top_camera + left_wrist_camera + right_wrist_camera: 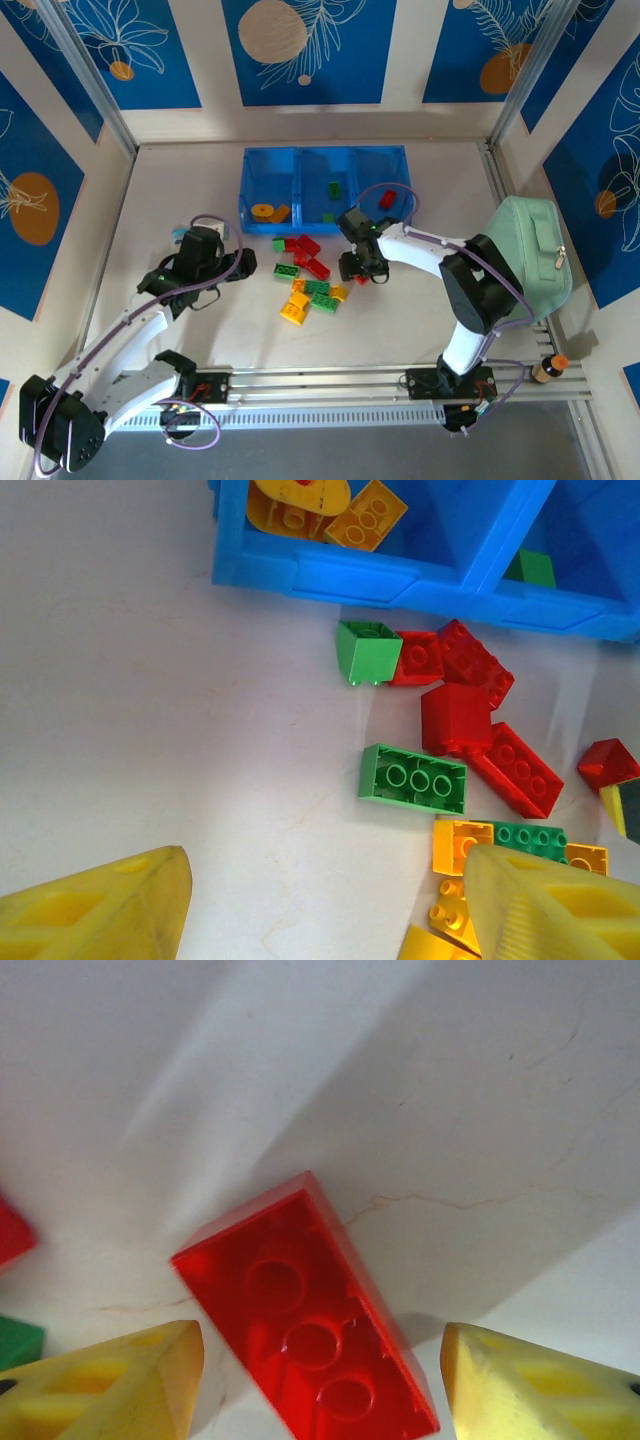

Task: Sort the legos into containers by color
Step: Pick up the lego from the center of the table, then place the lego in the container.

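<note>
The blue tray (325, 151) stands at the back with three containers side by side. The left one holds a yellow disc (263, 211) and an orange brick (281, 211), the middle one two green bricks (335, 188), the right one a red brick (387, 199). Loose legos (308, 275) in red, green and yellow lie in a pile in front of the tray. My right gripper (320, 1375) is open, low over the pile's right edge. An upside-down red brick (310, 1330) lies on the table between its fingers, touching neither. My left gripper (330, 900) is open over bare table left of the pile, near an upturned green brick (413, 779).
A mint-green zippered case (530, 260) sits at the right edge beside the right arm. A small bottle with an orange cap (548, 368) stands at the front right. Walls close the table on three sides, and a metal rail (330, 380) runs along the front.
</note>
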Controlling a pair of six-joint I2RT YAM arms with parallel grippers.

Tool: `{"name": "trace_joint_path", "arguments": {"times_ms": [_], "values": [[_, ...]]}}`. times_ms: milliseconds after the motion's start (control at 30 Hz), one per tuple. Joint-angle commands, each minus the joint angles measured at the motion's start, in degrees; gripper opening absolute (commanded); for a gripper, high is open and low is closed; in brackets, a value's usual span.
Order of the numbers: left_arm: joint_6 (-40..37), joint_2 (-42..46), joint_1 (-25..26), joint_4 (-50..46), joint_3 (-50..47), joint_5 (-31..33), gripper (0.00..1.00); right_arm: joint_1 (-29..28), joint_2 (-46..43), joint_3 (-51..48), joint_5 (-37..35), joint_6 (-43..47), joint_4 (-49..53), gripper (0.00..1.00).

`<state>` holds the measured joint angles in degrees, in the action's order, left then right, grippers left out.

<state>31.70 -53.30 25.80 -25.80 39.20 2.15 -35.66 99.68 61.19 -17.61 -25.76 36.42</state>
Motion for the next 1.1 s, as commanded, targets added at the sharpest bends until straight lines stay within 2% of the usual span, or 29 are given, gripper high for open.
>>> {"name": "trace_joint_path", "arguments": {"times_ms": [0, 67, 200, 333, 600, 800, 900, 1033, 1067], "values": [[0.9, 0.6, 0.6, 0.3, -0.6, 0.6, 0.72, 0.5, 1.6, -0.3, 0.3, 1.3, 0.1, 0.63], [0.8, 0.5, 0.6, 0.5, -0.6, 0.5, 0.72, 0.5, 2.3, 0.1, 0.1, 1.3, 0.4, 0.59], [0.6, 0.5, 0.6, 0.3, -0.6, 0.5, 0.72, 0.2, 1.4, 0.3, -0.1, 0.8, 0.8, 0.40], [0.4, 0.2, 0.6, 0.5, -0.8, 0.5, 0.72, 0.8, -0.6, 2.0, -1.5, 0.8, 2.6, 0.30], [0.8, -0.5, 2.2, 0.3, -0.5, 1.1, 0.72, 10.7, -1.2, 15.0, -0.9, 3.1, 7.8, 0.28], [1.9, -0.3, 6.4, 0.3, -0.6, 3.1, 0.72, 16.9, 9.2, 29.9, 1.1, 6.8, 12.3, 0.28], [3.1, -0.3, 8.3, 1.0, -1.5, 3.2, 0.72, 18.2, 13.6, 35.1, 1.2, 7.2, 13.9, 0.28], [4.2, -0.5, 10.4, 2.3, -2.7, 3.5, 0.72, 19.6, 16.9, 39.4, 2.4, 7.5, 14.1, 0.35], [4.3, -0.7, 10.8, 2.6, -2.8, 3.4, 0.72, 19.7, 17.3, 40.5, 2.0, 7.5, 14.7, 0.39]]}}
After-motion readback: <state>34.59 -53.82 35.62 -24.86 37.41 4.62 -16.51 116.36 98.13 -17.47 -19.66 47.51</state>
